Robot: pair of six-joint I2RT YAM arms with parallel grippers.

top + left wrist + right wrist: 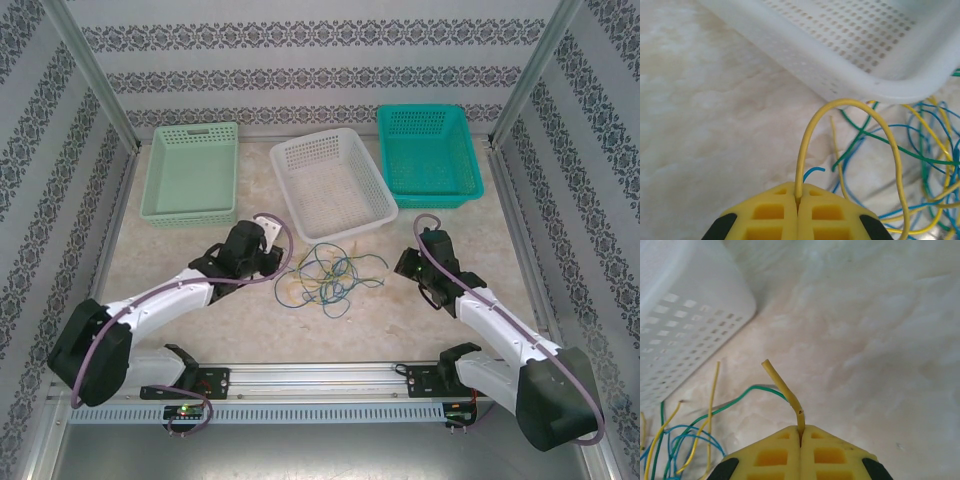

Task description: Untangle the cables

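The cables [328, 275] lie in a loose tangle of thin yellow, blue and green wires on the table between my two arms, just in front of the white basket [332, 182]. My left gripper [799, 198] is shut on a yellow cable [840, 104], which rises from the jaws in an arch and drops back into the tangle [920, 165]. My right gripper [800, 432] is shut on the end of another yellow cable [781, 382]; a short bent stub sticks out above its jaws. A green cable [735, 399] runs behind that stub toward the pile at lower left.
A pale green basket [191, 172] stands at the back left and a teal basket [428, 153] at the back right, either side of the white one. The white basket's rim [875, 85] is close above the left gripper. Patterned walls enclose the table.
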